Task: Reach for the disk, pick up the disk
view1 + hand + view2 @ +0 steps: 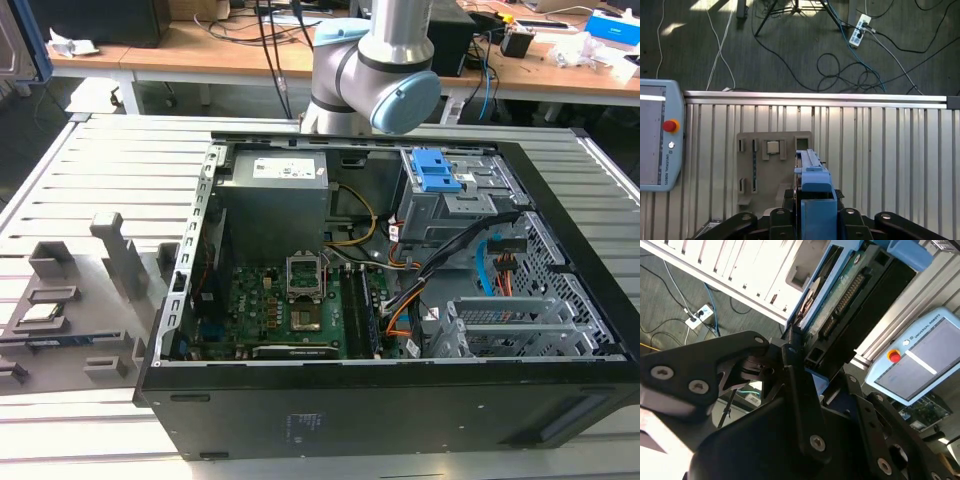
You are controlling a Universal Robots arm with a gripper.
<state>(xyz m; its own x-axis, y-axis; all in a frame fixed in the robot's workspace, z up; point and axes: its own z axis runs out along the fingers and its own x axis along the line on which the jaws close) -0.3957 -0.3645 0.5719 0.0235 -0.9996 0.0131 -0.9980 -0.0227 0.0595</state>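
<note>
One slatted table [100, 150]: carries the work at arm's reach.
Computer case [380, 410]: lies on its side, lid off, so bays face upward.
Grey fixture [772, 165]: rests on the slats, slots up, likely for parts.
Gripper [797, 352]: clamped narrow on the disk's faces.
Disk [812, 180]: held on edge, lifted above the fixture.

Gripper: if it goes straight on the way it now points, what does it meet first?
Likely the grey slotted fixture on the ribbed table. The disk clamped in the jaws sticks out ahead of the gripper and would touch first. Depth is unclear.
</note>
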